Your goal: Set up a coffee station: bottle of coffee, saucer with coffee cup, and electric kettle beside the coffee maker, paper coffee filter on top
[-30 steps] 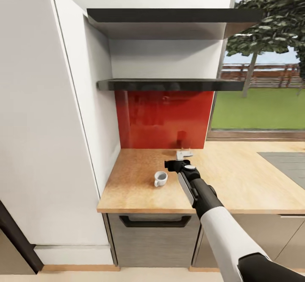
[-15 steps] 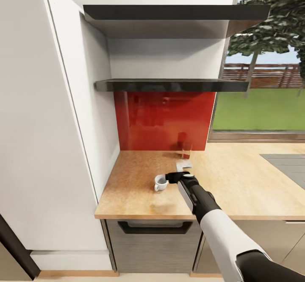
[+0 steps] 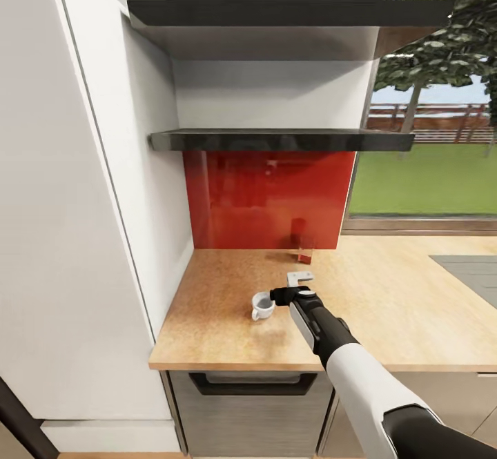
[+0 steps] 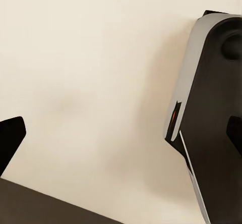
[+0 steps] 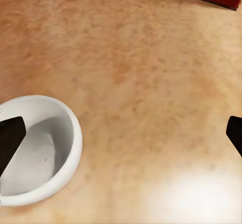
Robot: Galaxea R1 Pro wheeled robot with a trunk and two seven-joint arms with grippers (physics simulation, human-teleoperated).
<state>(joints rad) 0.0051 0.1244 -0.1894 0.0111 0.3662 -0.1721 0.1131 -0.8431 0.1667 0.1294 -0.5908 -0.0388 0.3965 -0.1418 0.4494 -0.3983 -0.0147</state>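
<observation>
With our right gripper (image 3: 279,295) spread wide just beside the coffee cup (image 3: 262,304), we should centre one finger inside its rim before closing.

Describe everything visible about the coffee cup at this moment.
The coffee cup is small, white and glossy, like ceramic, standing upright and empty on the kitchen countertop, near its front edge. A small handle sticks out toward the front-left in the head view. No saucer lies under it. The right gripper is open right beside its rim; in the right wrist view one fingertip overlaps the bowl, though actual contact cannot be judged.
</observation>
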